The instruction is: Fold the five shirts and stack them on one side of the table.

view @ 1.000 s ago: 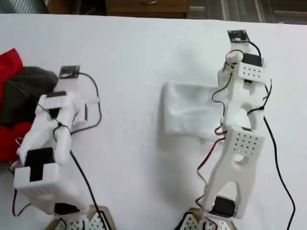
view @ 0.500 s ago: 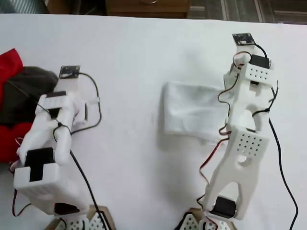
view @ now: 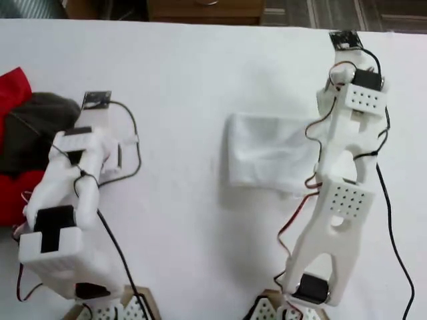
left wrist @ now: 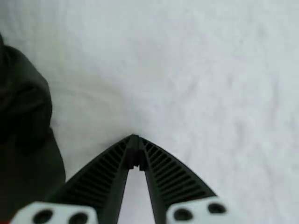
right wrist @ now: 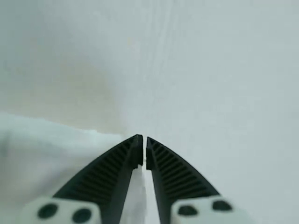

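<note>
One folded white shirt [view: 263,153] lies flat on the surface [view: 187,73], right of the middle. At the left edge sits one dark grey shirt [view: 37,127] on red cloth [view: 12,90]; I cannot tell whether that is one shirt or two. The left fingers [left wrist: 117,172] are pressed together beside the grey shirt. The right fingers [right wrist: 119,172] are nearly together at the white shirt's edge.

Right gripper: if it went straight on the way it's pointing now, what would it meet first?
Most likely the bare table. The right gripper points just past the edge of the shirt, which lies off to one side of its line. How far off the table surface is remains unclear.
</note>
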Available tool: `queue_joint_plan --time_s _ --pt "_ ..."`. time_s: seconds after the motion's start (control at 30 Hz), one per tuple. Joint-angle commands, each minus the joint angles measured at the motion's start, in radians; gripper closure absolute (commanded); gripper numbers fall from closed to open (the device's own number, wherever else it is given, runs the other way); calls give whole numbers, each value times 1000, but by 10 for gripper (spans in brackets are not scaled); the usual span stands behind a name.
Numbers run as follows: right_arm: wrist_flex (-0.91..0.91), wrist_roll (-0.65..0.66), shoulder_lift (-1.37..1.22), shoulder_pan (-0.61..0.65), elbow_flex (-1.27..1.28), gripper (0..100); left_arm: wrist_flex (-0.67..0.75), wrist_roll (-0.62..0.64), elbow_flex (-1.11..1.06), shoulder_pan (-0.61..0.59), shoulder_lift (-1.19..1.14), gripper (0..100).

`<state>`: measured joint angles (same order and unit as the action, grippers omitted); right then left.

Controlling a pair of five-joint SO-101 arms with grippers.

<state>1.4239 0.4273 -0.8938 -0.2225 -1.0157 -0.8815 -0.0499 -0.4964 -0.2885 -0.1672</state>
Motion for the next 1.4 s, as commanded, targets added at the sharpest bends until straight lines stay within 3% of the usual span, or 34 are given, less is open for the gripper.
queue_joint_plan --time_s 0.0,0.27,0.47,1.37 --pt "7 14 12 -16 -54 978 -3 6 30 11 2 974" --pt "28 -124 -27 -18 -34 974 -3 6 30 11 2 974" --pt "67 -60 -36 16 -32 858 -2 6 30 11 2 974" --pt "124 -46 -48 51 -83 889 -2 6 30 11 2 974"
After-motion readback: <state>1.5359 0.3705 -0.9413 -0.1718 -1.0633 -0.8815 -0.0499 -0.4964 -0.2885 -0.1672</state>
